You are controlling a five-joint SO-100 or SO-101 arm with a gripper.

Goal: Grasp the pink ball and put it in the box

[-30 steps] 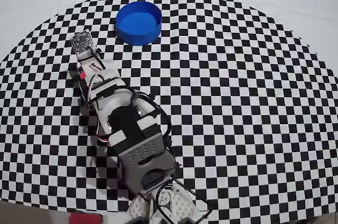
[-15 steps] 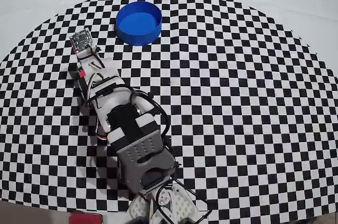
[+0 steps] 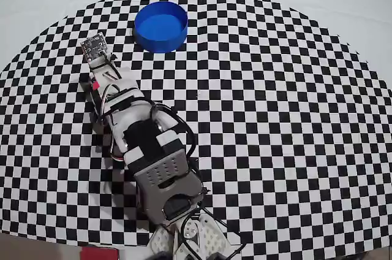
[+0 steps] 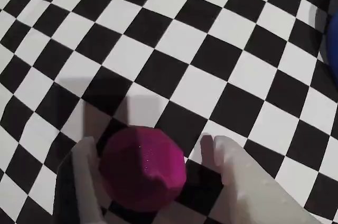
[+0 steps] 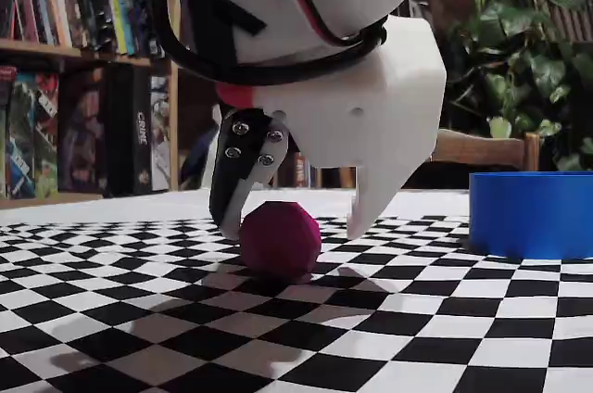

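- The hand [image 5: 289, 223] stands low over the checkered counter [image 5: 445, 319], its two fingers spread wider than the pink ball [image 5: 280, 239] that sits between them; it has hold of nothing.
- In the fixed view the dark-jointed finger [image 5: 232, 191] on the left just meets the ball's upper edge, while the white finger [image 5: 371, 200] on the right stands clear of it.
- The wrist view shows the ball [image 4: 142, 167] on the checks, one white finger [image 4: 87, 176] close at its left and the other [image 4: 248, 182] apart at its right.
- The ball rests on the counter, casting a shadow beneath it.
- The box [image 3: 160, 26], a round blue tub, stands well apart from the hand, toward the top of the overhead view; the checks between them lie bare.
- From overhead the arm [image 3: 144, 143] covers the ball; a small circuit board [image 3: 94, 46] shows at its tip.
- Behind the counter in the fixed view: a bookshelf [image 5: 83, 78] at left, a leafy plant [image 5: 519, 50] and a wooden chair back [image 5: 482, 147] at right.
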